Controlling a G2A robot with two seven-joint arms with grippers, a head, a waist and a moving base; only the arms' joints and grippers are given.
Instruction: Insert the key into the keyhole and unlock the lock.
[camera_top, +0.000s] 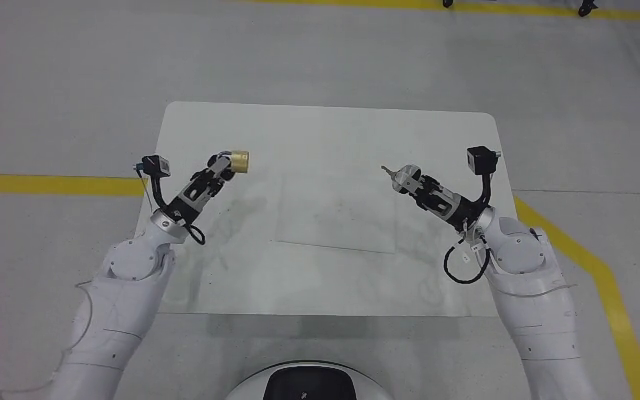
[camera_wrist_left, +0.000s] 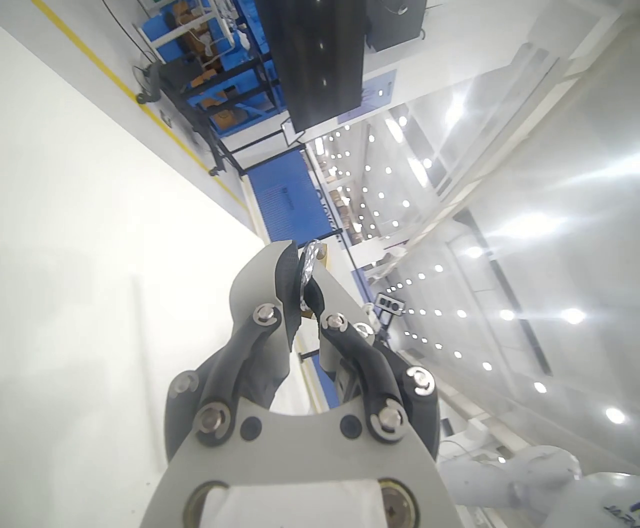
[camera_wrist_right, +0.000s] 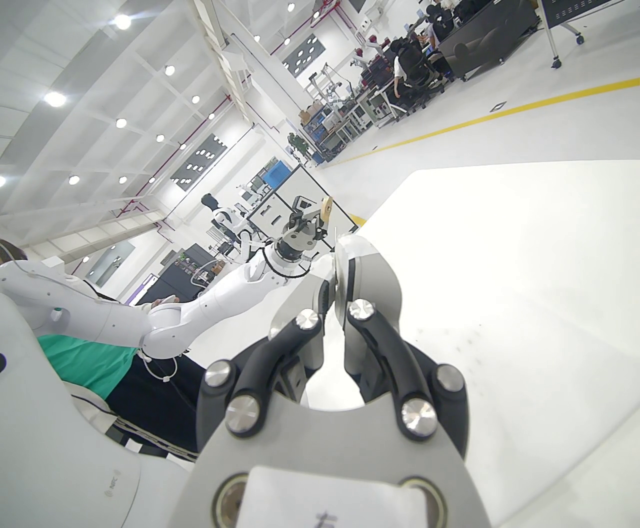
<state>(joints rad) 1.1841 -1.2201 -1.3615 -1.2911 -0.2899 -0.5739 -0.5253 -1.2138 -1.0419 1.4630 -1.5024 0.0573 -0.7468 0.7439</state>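
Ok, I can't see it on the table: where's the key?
In the top view the key sits pinched in the right gripper, over the table's right side, facing the lock in the left gripper.

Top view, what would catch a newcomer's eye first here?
The brass lock, held up over the left side of the white table by the left pincer. Opposite it, the right pincer holds a small key over the right side, pointed toward the lock, with a wide gap between them.
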